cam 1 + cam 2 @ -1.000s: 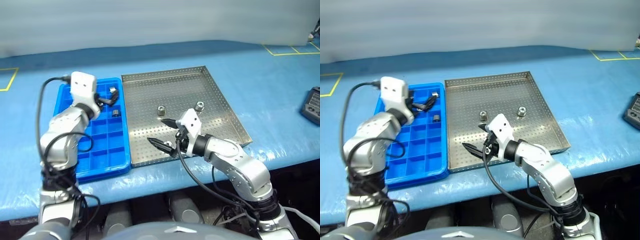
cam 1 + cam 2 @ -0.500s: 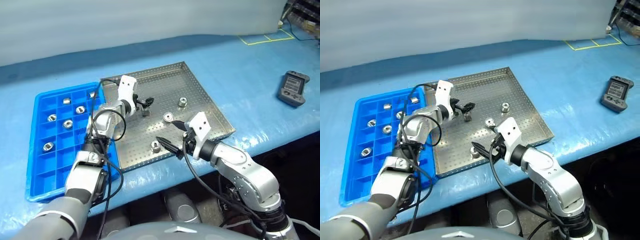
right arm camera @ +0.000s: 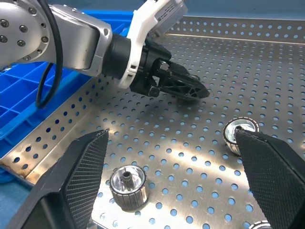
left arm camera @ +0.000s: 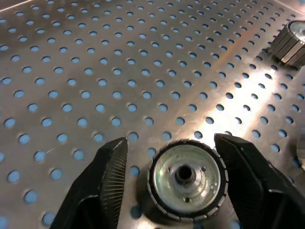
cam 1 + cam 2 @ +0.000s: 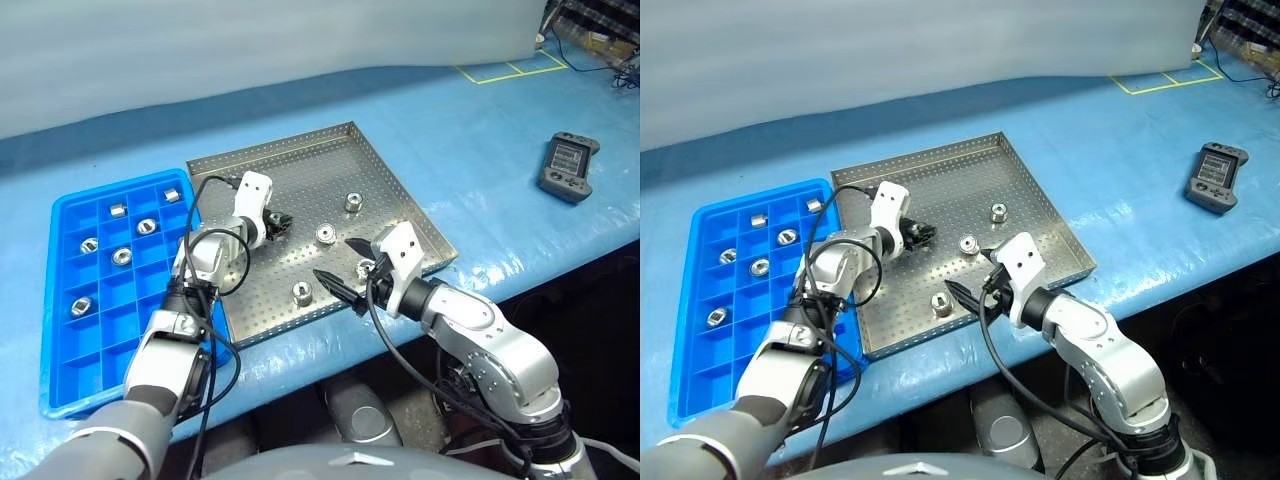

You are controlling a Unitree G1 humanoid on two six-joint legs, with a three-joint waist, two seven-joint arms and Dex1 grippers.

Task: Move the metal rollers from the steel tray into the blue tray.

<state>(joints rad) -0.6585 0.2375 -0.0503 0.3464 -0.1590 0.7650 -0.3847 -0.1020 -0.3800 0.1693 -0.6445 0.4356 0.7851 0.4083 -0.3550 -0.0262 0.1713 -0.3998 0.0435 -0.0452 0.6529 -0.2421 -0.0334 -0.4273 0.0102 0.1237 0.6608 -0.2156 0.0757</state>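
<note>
Your left tool (image 5: 281,221) has come from the blue gridded plastic tray (image 5: 60,330) onto the perforated steel tray (image 5: 300,170), fingers (image 4: 107,183) bracketing an upright, ridged silver roller (image 4: 187,177), bore upward, not visibly clamped. Your right tool (image 5: 342,268) gapes empty.

Long table (image 5: 500,110) covered in bright blue sheet, surface slightly glossy, wrinkled near front edge. Yellow tape lines (image 5: 505,69) marking squares on sheet at far right corner. Pale grey-white wall or screen (image 5: 250,40) behind table, plain, evenly lit. Dark handheld device with small screen (image 5: 1215,174) lying on sheet at right, well apart from trays. Shelving with cables (image 5: 600,25) at upper right corner, blurred. Space under front edge of table dark. Light diffuse, soft glare on sheet.
</note>
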